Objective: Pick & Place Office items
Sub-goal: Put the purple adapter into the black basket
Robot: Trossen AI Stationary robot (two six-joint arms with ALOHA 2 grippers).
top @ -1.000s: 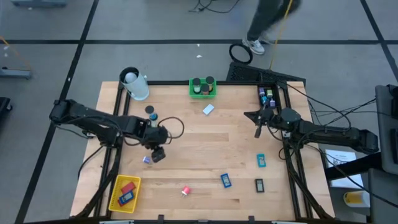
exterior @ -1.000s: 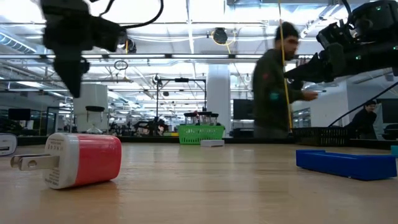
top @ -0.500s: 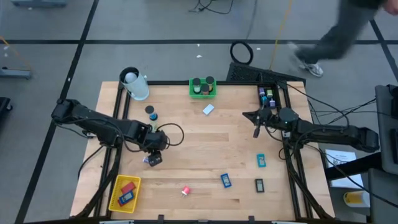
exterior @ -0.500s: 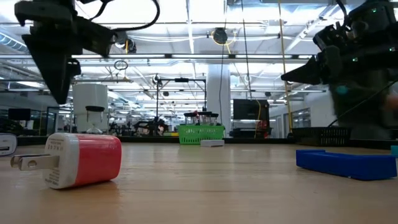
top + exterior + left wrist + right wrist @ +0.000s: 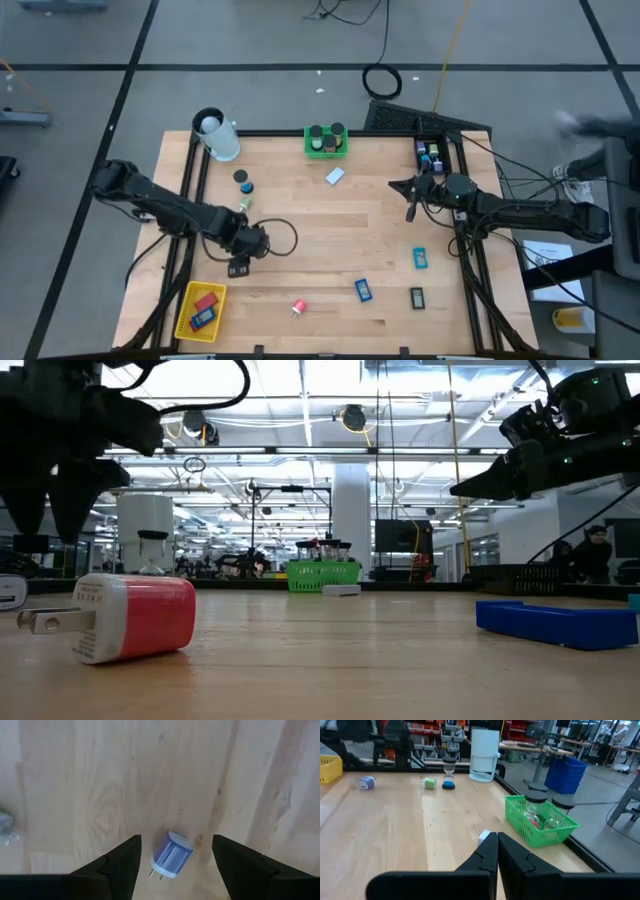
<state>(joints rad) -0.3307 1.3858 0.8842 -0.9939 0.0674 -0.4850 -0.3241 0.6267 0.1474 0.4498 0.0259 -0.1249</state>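
My left gripper (image 5: pixel 238 266) hangs open over the table's left-centre, fingers pointing down. In the left wrist view (image 5: pixel 176 840) its fingers stand on either side of a small lavender-blue plug charger (image 5: pixel 171 854), which lies flat on the wood, untouched. In the high view the gripper hides this charger. My right gripper (image 5: pixel 409 210) waits shut above the table's right-centre (image 5: pixel 497 845). A red charger (image 5: pixel 298 306) lies on its side near the front edge (image 5: pixel 130 617). Blue (image 5: pixel 363 290), teal (image 5: pixel 420 258), black (image 5: pixel 417 296) and white (image 5: pixel 335 176) blocks lie scattered.
A yellow basket (image 5: pixel 184 322) at the near left corner holds a red and a blue piece. A green basket (image 5: pixel 326 150) with black cylinders sits at the far edge. A white cylinder (image 5: pixel 215 135) stands at the far left. A black tray (image 5: pixel 447 150) lies far right.
My left gripper has moved toward the table's near edge and slightly left, arriving over the lavender-blue charger. A person behind the table has walked off to the right.
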